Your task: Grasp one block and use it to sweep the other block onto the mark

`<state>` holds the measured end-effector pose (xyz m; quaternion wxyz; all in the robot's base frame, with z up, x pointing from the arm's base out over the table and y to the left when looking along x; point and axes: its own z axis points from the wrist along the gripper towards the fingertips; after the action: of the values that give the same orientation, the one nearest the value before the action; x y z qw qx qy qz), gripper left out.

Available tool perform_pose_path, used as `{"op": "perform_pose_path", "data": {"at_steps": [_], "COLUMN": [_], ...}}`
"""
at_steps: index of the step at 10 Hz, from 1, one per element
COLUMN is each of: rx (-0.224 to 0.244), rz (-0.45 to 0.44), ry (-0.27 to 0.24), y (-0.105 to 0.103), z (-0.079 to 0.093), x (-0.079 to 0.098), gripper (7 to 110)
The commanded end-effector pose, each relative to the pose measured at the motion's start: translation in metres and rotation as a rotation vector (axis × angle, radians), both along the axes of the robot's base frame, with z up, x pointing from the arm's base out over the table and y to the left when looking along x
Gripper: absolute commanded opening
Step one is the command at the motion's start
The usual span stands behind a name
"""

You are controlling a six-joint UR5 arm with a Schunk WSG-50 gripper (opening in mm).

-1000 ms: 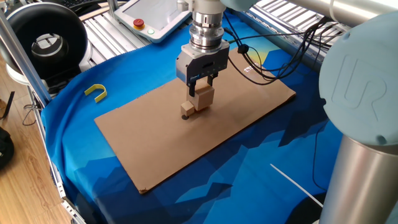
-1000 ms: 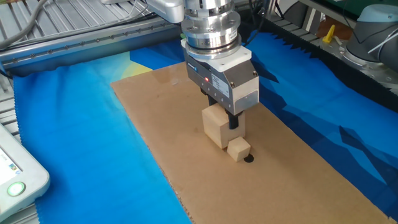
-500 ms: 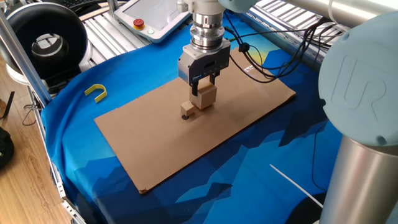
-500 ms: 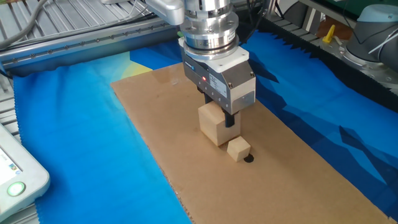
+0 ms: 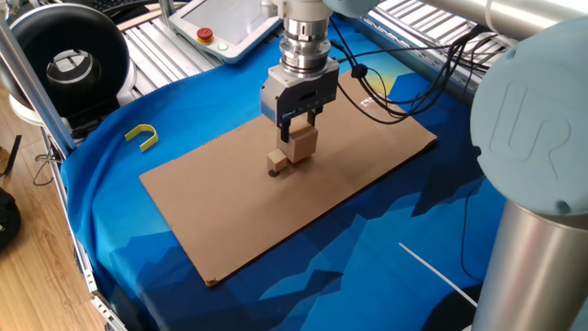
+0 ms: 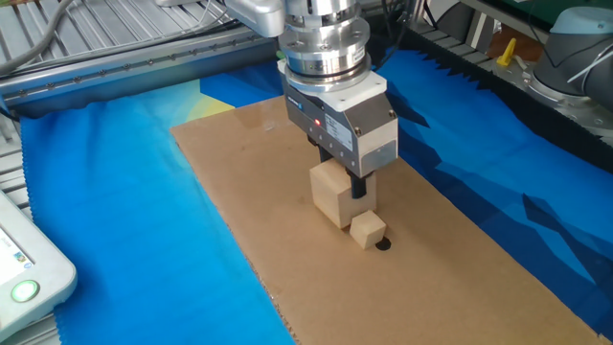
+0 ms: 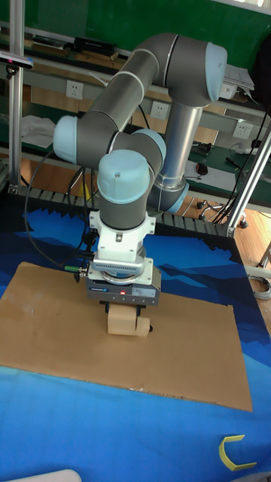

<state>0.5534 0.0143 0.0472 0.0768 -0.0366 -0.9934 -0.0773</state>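
My gripper [image 6: 347,184] is shut on the larger light-brown block [image 6: 332,197], which stands low on the cardboard sheet [image 6: 450,240]. The tiny tan block [image 6: 367,230] sits right against that block's near side; I cannot tell if they touch. The mark [image 6: 384,245], a small dark dot, peeks out at the tiny block's near corner. In one fixed view the gripper [image 5: 296,129] holds the large block [image 5: 302,145] with the tiny block [image 5: 275,163] just left of it. The tall view shows the gripper [image 7: 124,304], large block [image 7: 119,322] and tiny block [image 7: 143,326].
The cardboard [image 5: 230,211] lies on a blue cloth [image 5: 367,267]. A yellow U-shaped piece [image 5: 141,136] rests on the cloth to the left. A teach pendant [image 5: 225,28] and a black round device [image 5: 69,64] stand at the back. A thin white stick [image 5: 436,271] lies front right.
Half a second ago the gripper and large block sat slightly back from the tiny block; now they are down beside it again. The tiny block has not moved.
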Motion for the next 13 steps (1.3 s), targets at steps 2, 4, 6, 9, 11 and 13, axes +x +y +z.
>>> {"op": "perform_pose_path", "data": {"at_steps": [2, 4, 6, 9, 11, 13], "rx": [0.058, 0.097, 0.087, -0.02, -0.115, -0.15], "rz": [-0.027, -0.047, -0.041, 0.028, 0.071, 0.069], "ry": [0.008, 0.018, 0.022, 0.028, 0.025, 0.016], "y": [0.015, 0.026, 0.024, -0.006, -0.032, -0.044], "z": [0.006, 0.011, 0.011, 0.004, 0.0, -0.003], "x": [-0.001, -0.002, -0.003, -0.006, -0.004, 0.002], "gripper": [7, 7, 7, 7, 7, 7]}}
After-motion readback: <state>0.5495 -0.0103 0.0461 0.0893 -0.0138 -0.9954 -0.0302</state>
